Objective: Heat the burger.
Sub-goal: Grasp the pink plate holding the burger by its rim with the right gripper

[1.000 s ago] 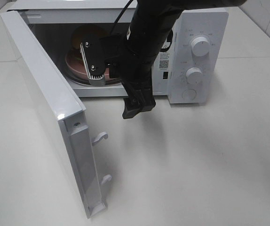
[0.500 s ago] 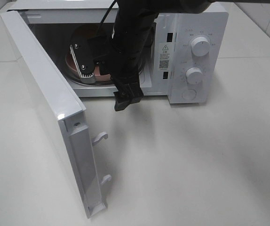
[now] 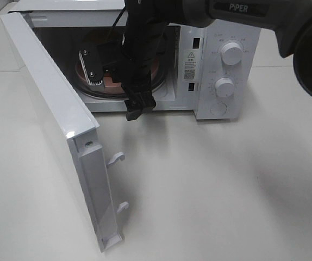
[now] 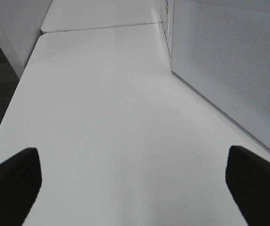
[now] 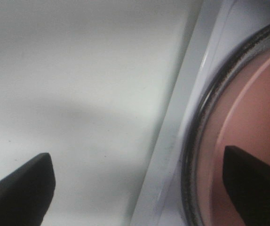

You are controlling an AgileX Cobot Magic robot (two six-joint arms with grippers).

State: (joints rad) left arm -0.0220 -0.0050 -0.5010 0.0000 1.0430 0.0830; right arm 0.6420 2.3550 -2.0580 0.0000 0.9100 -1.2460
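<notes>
The burger (image 3: 100,37) sits on a round pink plate (image 3: 81,72) inside the open microwave (image 3: 221,32). My right arm covers most of it, so only a brown edge of the bun shows. My right gripper (image 3: 115,88) hangs open at the oven's mouth with nothing between its fingers. In the right wrist view the right gripper (image 5: 135,188) is over the front sill, beside the glass turntable rim (image 5: 203,127) and the pink plate (image 5: 248,117). My left gripper (image 4: 135,188) is open and empty over the bare white table (image 4: 107,103), outside the exterior view.
The microwave door (image 3: 52,103) swings out wide to the front left, its latch hooks (image 3: 115,159) pointing right. Two white knobs (image 3: 232,53) (image 3: 224,87) are on the control panel. The open door's perforated panel stands close beside my left gripper.
My right arm has moved left and deeper toward the oven opening, now covering more of the burger and plate. Its gripper stays open.
</notes>
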